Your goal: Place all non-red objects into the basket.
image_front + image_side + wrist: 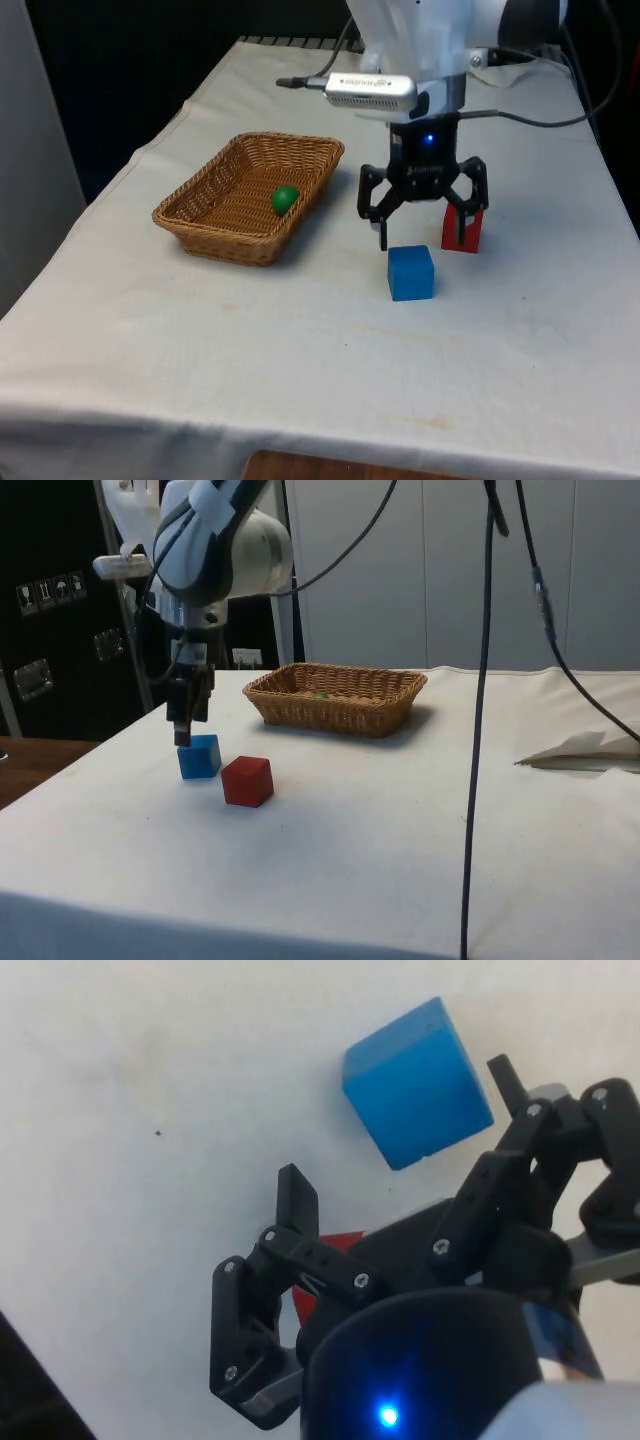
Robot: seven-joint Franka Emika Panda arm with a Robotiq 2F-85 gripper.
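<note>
On the white surface [300, 340], the gripper [422, 232] is hovering over the blue cube [411, 272], fingers [382, 232] spread wide and grasping nothing.

Bright, even light falls on the white cloth [300, 350], and the basket [335, 695] casts a soft shadow beside it

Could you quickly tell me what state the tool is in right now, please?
Tool: open, holding nothing, just above the blue cube.
</note>
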